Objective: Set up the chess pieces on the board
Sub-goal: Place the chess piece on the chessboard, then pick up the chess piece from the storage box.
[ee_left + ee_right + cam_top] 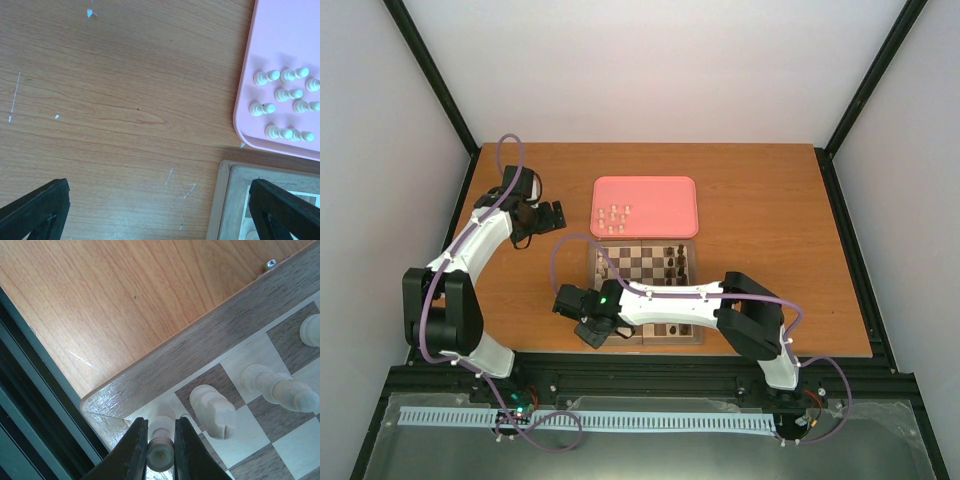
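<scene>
The wooden board [646,268] lies in the table's middle, its corner showing in the right wrist view [165,360]. My right gripper [161,450] is shut on a cream chess piece [161,454] standing on the board's corner square. A cream knight-like piece [214,410] and other cream pieces [280,389] stand on squares beside it. Several cream pieces [280,107] lie on the pink tray [280,40]. My left gripper [160,220] hovers open and empty over bare table, beside the board's corner [225,200]. Dark pieces [673,258] stand on the board's right side.
The pink tray [665,200] sits just behind the board. A black frame rail [35,410] runs along the table's near edge, close to the board's corner. The right arm [670,305] lies across the board's near rows.
</scene>
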`<state>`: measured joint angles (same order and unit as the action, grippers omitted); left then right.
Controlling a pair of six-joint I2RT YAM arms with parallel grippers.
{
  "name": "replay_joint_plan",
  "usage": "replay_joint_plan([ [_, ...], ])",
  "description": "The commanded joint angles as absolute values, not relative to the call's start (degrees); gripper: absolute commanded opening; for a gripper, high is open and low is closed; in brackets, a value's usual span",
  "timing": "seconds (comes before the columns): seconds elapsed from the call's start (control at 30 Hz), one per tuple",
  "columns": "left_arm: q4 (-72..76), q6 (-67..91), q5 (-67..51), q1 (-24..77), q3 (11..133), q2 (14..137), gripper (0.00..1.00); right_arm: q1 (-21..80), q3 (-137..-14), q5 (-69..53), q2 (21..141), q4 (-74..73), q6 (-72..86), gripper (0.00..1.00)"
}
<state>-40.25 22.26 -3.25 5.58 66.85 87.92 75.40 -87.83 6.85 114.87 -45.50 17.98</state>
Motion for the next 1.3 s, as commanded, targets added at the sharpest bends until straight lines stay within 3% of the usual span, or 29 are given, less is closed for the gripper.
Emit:
replay_joint_plan([
  [0.0, -39.3, 21.2, -3.2, 5.9, 67.6, 88.8, 1.0, 74.9, -87.2, 6.8, 113.3, -45.3, 17.5, 0.13],
  [0.2, -39.3, 21.1, -3.2, 5.9, 68.0, 89.3, 1.0, 74.9, -87.2, 5.3, 113.7, -45.2, 16.6, 0.16],
  [0.5, -39.4, 21.1, -3.1, 5.9, 68.2, 89.9, 1.0, 74.9, -87.4, 5.7, 112.9, -45.6, 15.7, 0.35],
  [0.7, -39.8, 21.0, -3.1, 5.9, 68.8, 90.2, 1.0, 74.6, -89.2, 7.3, 111.9, -47.8, 14.9, 0.4],
  [1.07, -41.0, 21.0, -2.2, 5.9, 69.9, 89.9, 1.0, 73.7, -103.3, 13.2, 107.1, -62.7, 15.8, 0.51],
  [1.27, -42.6, 20.8, -2.3, 5.9, 72.1, 89.2, 1.0, 63.2, -113.0, 12.7, 110.8, -64.6, 14.0, 0.54],
])
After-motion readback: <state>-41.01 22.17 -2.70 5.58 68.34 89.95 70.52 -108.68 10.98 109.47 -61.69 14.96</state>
